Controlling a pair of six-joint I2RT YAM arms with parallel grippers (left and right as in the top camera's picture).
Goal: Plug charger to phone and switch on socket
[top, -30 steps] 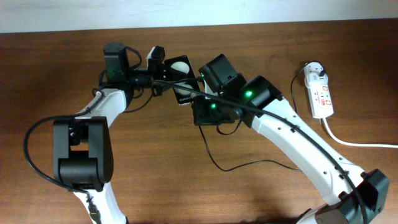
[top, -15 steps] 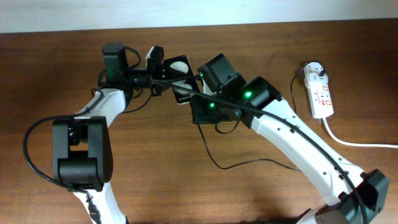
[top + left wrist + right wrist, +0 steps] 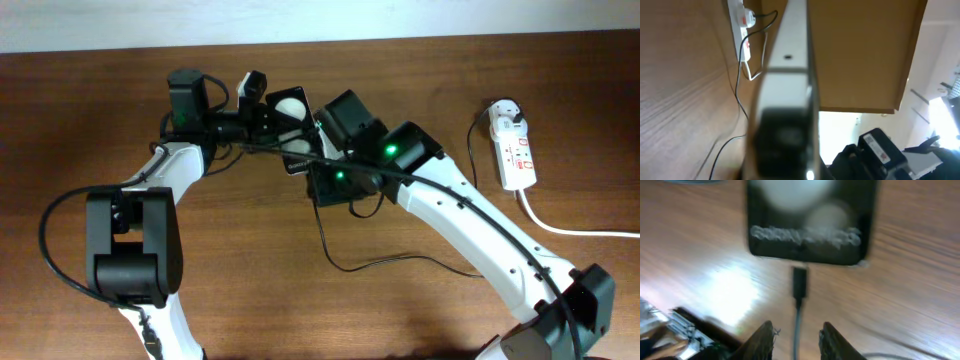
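Clamped tight in left gripper (image 3: 262,103): phone (image 3: 810,222), port edge turned toward right gripper (image 3: 797,335) for insertion; being let go there: charger (image 3: 799,282), plug tip in port; socket (image 3: 516,150) well apart, rightward

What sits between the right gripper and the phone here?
The charger plug, pushed into the phone edge, its cable running back between the jaws of the right gripper. Right wrist view.
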